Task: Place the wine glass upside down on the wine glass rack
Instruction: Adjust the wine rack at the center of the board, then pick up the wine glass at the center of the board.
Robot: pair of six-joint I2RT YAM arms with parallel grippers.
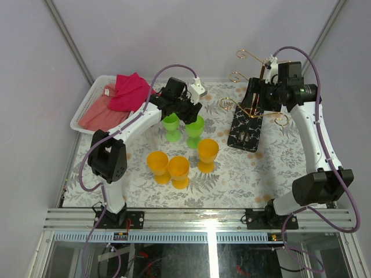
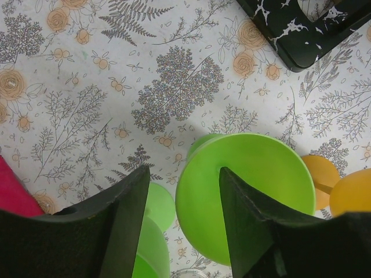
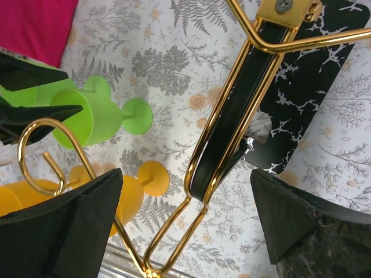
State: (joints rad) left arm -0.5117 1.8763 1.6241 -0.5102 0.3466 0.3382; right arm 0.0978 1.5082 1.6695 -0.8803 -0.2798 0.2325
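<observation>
Two green goblets stand mid-table. My left gripper is open right over the right-hand one. In the left wrist view its gripper has that goblet's near wall between the jaws, with the right finger over the bowl. The other green goblet is beside the left finger. The gold wine glass rack on its black veined base stands at right. My right gripper is open beside it, its jaws wide on either side of a gold wire arm, not touching it.
Three orange goblets stand in front of the green ones. A white basket with red and pink cloths sits at the back left. The rack's base also shows in the left wrist view.
</observation>
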